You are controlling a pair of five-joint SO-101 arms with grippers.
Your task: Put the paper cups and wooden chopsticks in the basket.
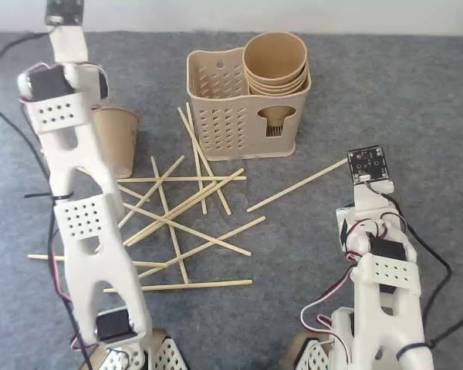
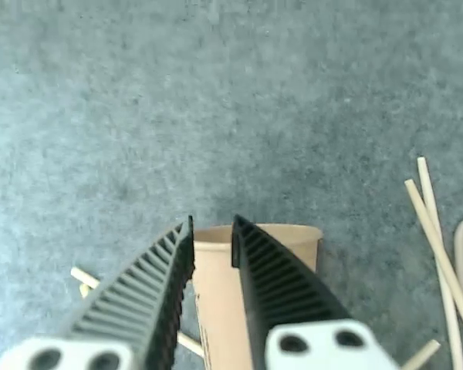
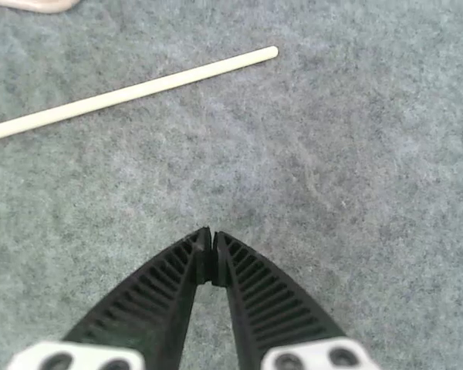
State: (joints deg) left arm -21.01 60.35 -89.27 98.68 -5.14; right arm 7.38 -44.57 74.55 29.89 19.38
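Nearest the high camera, the bases of the left arm (image 1: 77,193) and right arm (image 1: 382,285) are seen at the near edge of the grey-covered counter (image 1: 417,100). A loose pile of wooden chopsticks (image 1: 177,223) is spread crosswise between the left arm and the basket (image 1: 216,116), some sticks leaning right up to the basket's front wall. One single chopstick (image 1: 297,185) (image 3: 131,92) is laid apart, slanting from the pile toward the right arm's head. The basket is stood at the far middle, with a stack of paper cups (image 1: 274,54) nested in its right compartment. One lone paper cup (image 1: 117,142) (image 2: 297,243) is laid on its side on the counter to the left of the basket, partly hidden behind the left arm. The left jaws are held a narrow gap apart right over this cup, whose side is seen through the gap; contact with it cannot be told. The right jaws are pressed together, tips touching, with nothing held, over bare counter just short of the single chopstick. Open room is left to the right of the basket and ahead of the right arm. A black cable (image 1: 0,69) is trailed along the left edge.
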